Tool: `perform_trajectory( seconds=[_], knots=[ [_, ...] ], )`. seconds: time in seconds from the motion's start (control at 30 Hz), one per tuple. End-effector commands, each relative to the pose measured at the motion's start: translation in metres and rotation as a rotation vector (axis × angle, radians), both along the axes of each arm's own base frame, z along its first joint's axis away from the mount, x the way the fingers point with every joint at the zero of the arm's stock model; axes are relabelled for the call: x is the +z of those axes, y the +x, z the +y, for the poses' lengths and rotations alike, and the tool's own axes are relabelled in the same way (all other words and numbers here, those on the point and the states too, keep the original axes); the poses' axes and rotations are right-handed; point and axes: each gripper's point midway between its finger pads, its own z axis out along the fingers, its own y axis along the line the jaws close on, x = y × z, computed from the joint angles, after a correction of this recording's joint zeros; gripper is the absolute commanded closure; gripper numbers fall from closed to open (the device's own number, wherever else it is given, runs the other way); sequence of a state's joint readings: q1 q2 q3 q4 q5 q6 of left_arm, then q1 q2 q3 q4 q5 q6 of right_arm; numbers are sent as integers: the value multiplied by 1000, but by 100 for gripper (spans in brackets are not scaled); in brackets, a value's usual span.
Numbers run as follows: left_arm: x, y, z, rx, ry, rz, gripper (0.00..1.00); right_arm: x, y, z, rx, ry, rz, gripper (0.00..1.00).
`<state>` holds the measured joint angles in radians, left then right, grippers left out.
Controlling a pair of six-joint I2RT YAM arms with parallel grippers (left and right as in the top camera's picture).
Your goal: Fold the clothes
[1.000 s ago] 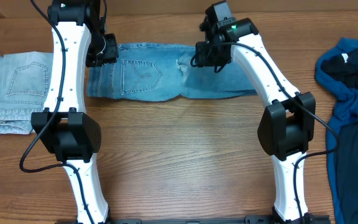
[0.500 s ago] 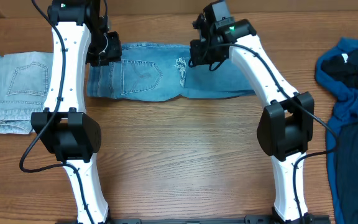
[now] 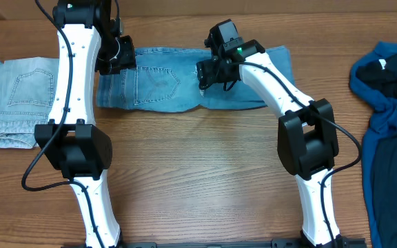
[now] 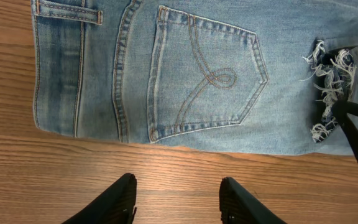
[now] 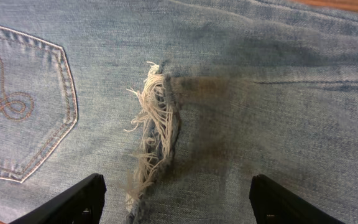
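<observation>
The mid-blue jeans [image 3: 158, 88] lie flat along the far centre of the table [image 3: 198, 172]. They are doubled over, so the frayed hem [image 5: 157, 130] rests on top, just right of the back pocket [image 4: 207, 74].

The right gripper [image 5: 176, 182] hovers over that hem with its fingers spread wide and nothing between them, probably because this fold is already laid.

The left gripper [image 4: 178, 183] hangs by the waist end at the left, fingers apart and empty, placed to take the next fold.

Pale jeans [image 3: 12, 100] lie folded at far left. A dark-blue top [image 3: 391, 110] waits at right.
</observation>
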<state>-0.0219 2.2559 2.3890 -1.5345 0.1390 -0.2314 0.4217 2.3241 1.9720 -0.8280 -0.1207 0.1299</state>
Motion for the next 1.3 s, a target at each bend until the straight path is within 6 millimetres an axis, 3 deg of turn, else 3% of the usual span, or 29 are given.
perform_trajectory(
  seconds=[0.0, 0.1, 0.2, 0.27, 0.37, 0.57, 0.77, 0.9, 0.97, 1.1, 1.2, 1.27],
  knots=[
    [15, 1, -2, -24, -4, -42, 52, 2, -4, 16, 52, -65, -60, 22],
    [15, 1, 2, -21, 2, -43, 49, 2, -3, 16, 62, -206, -135, 21],
    [13, 6, 15, -3, 55, -56, 34, -5, -6, 17, 89, -229, -140, 21],
    [14, 11, 26, 33, 70, -75, 35, -6, -2, 11, 66, -258, -159, 22],
    [16, 18, 58, 123, 48, -100, 33, -4, 3, 2, 40, -306, -182, 22],
    [16, 8, 113, 246, 6, -85, 31, -6, 2, 3, 23, -294, -175, 25],
    [16, 9, 123, 262, 41, -95, 28, -35, -2, 2, 16, -318, -126, 28],
    [16, 7, 127, 267, 60, -88, 27, -36, 2, -4, -8, -351, -146, 30],
    [15, 7, 127, 266, 60, -86, 27, -37, 1, -7, -10, -362, -140, 35],
    [16, 7, 127, 266, 60, -88, 27, -36, 2, -7, -14, -359, -142, 69],
    [15, 6, 126, 266, 60, -85, 26, -31, 4, -5, -16, -353, -153, 76],
    [15, 6, 126, 266, 60, -83, 26, -14, 10, 0, -17, -338, -175, 88]
  ],
)
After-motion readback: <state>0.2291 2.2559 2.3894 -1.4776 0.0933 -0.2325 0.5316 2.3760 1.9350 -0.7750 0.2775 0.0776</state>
